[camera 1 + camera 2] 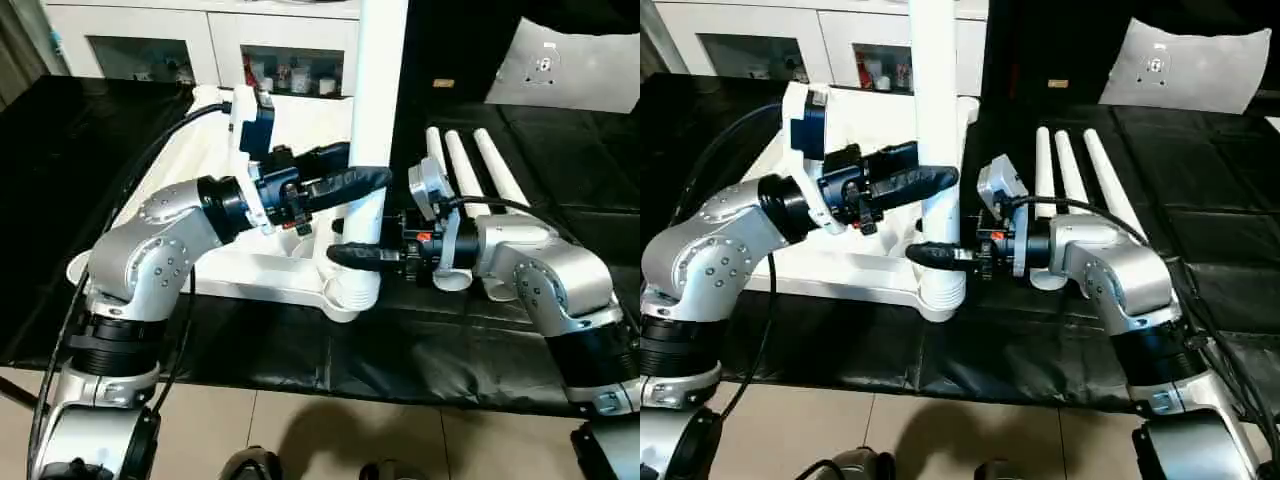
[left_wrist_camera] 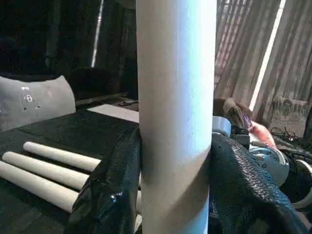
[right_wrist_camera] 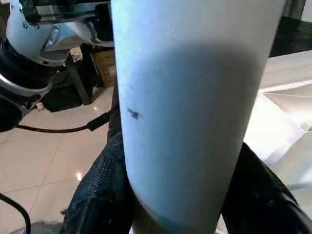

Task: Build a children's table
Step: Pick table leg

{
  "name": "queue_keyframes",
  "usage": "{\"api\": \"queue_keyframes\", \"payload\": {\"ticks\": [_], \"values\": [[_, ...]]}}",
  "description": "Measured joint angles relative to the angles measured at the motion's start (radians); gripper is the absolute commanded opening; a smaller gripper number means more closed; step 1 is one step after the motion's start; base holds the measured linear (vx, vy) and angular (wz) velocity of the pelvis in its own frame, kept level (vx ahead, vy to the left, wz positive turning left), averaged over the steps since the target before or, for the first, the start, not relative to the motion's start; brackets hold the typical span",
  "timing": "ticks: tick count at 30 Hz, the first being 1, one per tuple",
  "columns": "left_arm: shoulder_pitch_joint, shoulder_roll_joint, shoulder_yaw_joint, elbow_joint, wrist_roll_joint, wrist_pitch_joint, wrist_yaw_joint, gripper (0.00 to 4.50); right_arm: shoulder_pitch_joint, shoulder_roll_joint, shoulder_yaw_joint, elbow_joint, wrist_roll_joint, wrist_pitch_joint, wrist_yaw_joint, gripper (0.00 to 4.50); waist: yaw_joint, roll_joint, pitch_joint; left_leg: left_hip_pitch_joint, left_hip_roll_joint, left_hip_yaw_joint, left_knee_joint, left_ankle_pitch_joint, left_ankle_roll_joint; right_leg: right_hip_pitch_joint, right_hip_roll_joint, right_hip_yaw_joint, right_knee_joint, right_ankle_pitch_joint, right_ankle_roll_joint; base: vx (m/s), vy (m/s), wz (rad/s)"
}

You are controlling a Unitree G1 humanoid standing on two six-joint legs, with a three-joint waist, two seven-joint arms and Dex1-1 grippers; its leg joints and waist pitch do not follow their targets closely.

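Note:
The children's table top [image 1: 255,278] lies upside down on the black-covered bench. One white leg [image 1: 378,90] stands upright in its near right corner socket [image 1: 352,290]. My left gripper [image 1: 375,180] is shut on this leg about a third of the way up, and its black fingers [image 2: 114,190] press both sides of the tube. My right gripper [image 1: 355,250] holds the same leg lower down, just above the socket, and its fingers [image 3: 100,195] hug the tube. Three more legs [image 1: 470,165] lie side by side to the right of the top.
A white cabinet with glass doors [image 1: 200,45] stands behind the bench. A pale sheet [image 1: 570,65] lies at the back right. The bench's front edge [image 1: 330,385] runs close below the socket, with tiled floor beneath it.

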Motion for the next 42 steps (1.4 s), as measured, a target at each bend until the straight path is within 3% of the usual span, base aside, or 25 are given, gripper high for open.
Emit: {"api": "queue_keyframes", "payload": {"ticks": [4,5,6,10,18,24,26,42], "values": [[-0.009,-0.001,-0.002,0.012,0.004,0.002,0.013,1.81,0.0,0.005,-0.002,0.003,0.0,0.001,-0.015,1.88,0.0,0.0,0.0,0.0,0.0,0.0,0.0,0.0,0.0,0.0,0.0,0.0,0.0,0.0,0.0,0.0,0.0,0.0],[-0.016,-0.002,-0.004,0.018,0.006,0.003,0.015,2.37,0.0,0.01,-0.004,0.006,-0.001,0.001,-0.021,1.88,0.0,0.0,0.0,0.0,0.0,0.0,0.0,0.0,0.0,0.0,0.0,0.0,0.0,0.0,0.0,0.0,0.0,0.0],[-0.018,-0.002,-0.004,0.019,0.006,0.005,0.016,2.51,0.0,0.013,-0.005,0.006,-0.001,0.001,-0.025,1.88,0.0,0.0,0.0,0.0,0.0,0.0,0.0,0.0,0.0,0.0,0.0,0.0,0.0,0.0,0.0,0.0,0.0,0.0],[-0.02,-0.016,-0.001,0.019,0.007,0.009,0.045,2.75,0.0,0.03,-0.011,0.007,-0.023,-0.006,-0.07,1.88,-0.001,0.0,0.0,0.0,0.0,0.0,0.0,0.0,0.0,0.0,0.0,0.0,0.0,0.0,0.0,0.0,0.0,0.0],[0.001,-0.056,-0.003,-0.009,0.122,-0.072,0.193,3.32,0.015,0.086,-0.045,0.007,-0.037,-0.007,-0.189,1.88,-0.003,0.0,0.0,0.0,0.0,0.0,0.0,0.0,0.0,0.0,0.0,0.0,0.0,0.0,0.0,0.0,0.0,0.0],[0.037,-0.123,-0.031,-0.083,0.207,-0.083,0.365,3.32,0.019,0.123,-0.063,0.008,-0.041,-0.007,-0.247,1.88,-0.006,0.0,0.0,0.0,0.0,0.0,0.0,0.0,0.0,0.0,0.0,0.0,0.0,0.0,0.0,0.0,0.0,0.0],[0.052,-0.137,-0.034,-0.091,0.209,-0.081,0.39,2.98,0.019,0.127,-0.058,0.008,-0.043,-0.007,-0.255,1.88,-0.007,0.0,0.0,0.0,0.0,0.0,0.0,0.0,0.0,0.0,0.0,0.0,0.0,0.0,0.0,0.0,0.0,0.0],[0.094,-0.168,-0.07,-0.123,0.227,-0.034,0.45,1.91,0.019,0.137,-0.059,0.008,-0.063,-0.008,-0.267,1.88,-0.008,-0.001,0.0,-0.001,0.0,0.0,0.0,0.0,0.0,0.0,0.0,0.0,-0.001,0.0,0.0,0.0,0.0,0.0]]}}
